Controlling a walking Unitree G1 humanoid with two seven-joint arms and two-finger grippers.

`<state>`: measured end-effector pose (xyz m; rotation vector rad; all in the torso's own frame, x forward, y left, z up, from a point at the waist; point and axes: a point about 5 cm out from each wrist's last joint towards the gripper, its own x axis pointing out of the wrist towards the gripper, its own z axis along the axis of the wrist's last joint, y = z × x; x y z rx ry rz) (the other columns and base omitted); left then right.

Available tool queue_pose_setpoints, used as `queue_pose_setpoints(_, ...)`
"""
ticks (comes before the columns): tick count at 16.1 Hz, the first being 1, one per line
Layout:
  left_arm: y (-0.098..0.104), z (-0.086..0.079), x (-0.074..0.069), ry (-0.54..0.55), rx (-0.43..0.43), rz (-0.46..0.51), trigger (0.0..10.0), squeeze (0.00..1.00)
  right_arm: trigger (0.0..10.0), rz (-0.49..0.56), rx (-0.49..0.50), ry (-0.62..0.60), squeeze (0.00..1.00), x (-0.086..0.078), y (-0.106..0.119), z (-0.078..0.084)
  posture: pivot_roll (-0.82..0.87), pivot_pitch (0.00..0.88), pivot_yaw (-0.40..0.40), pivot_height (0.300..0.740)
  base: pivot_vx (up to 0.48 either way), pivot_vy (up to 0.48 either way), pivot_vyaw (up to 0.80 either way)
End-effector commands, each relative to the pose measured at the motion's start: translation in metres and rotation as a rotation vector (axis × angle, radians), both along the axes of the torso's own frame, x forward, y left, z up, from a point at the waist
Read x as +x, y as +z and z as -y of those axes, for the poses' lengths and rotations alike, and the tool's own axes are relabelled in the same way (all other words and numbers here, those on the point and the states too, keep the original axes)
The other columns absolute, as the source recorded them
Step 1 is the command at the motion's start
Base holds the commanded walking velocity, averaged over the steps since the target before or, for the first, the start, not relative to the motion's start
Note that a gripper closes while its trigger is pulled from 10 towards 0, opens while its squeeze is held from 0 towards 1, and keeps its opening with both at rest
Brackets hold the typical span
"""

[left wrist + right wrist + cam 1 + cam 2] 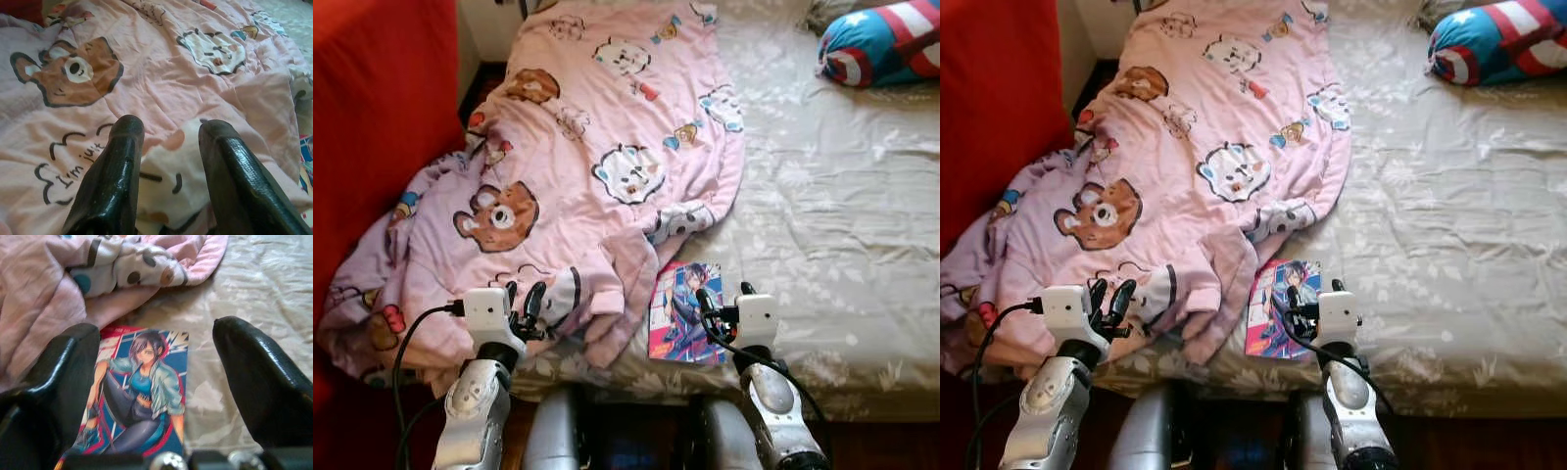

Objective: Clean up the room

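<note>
Now my right claw (720,302) hangs spread over the book (683,311) at the bed (842,225) edge, left claw (523,299) spread over the blanket (597,147). Flat, thin book: I'd risk pinching sheet or shoving it off.

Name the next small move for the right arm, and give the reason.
Probably lower the right gripper a little onto the comic book and shut on its near edge. Its fingers stand open with the book lying flat between them on the bed sheet, beside the pink blanket. The left gripper hovers open over the blanket and can wait.
</note>
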<state>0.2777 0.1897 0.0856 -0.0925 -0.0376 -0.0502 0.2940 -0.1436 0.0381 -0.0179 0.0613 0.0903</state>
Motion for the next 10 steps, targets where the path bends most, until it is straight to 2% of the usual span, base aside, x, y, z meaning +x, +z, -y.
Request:
queue_pose_setpoints(1, -0.0093, -0.0025, -0.0057, 0.009, 0.007, -0.033, 10.0, 0.00, 10.0, -0.022, 0.004, -0.007, 0.00, -0.0057, -0.0062, 0.0010, 0.06, 0.190, 0.002, 0.609, 0.000, 0.000, 0.00)
queue_pose_setpoints(8, -0.0100, -0.0027, -0.0076, 0.011, 0.010, -0.037, 10.0, 0.00, 10.0, -0.059, 0.013, -0.008, 0.00, -0.0062, -0.0115, 0.0003, 0.07, 0.202, 0.001, 0.609, 0.000, 0.000, 0.00)
queue_pose_setpoints(10, -0.0101, -0.0035, -0.0091, 0.011, 0.014, -0.039, 10.0, 0.00, 10.0, -0.075, 0.034, -0.022, 0.00, -0.0019, -0.0106, 0.0011, 0.08, 0.212, 0.006, 0.609, 0.000, 0.000, 0.00)
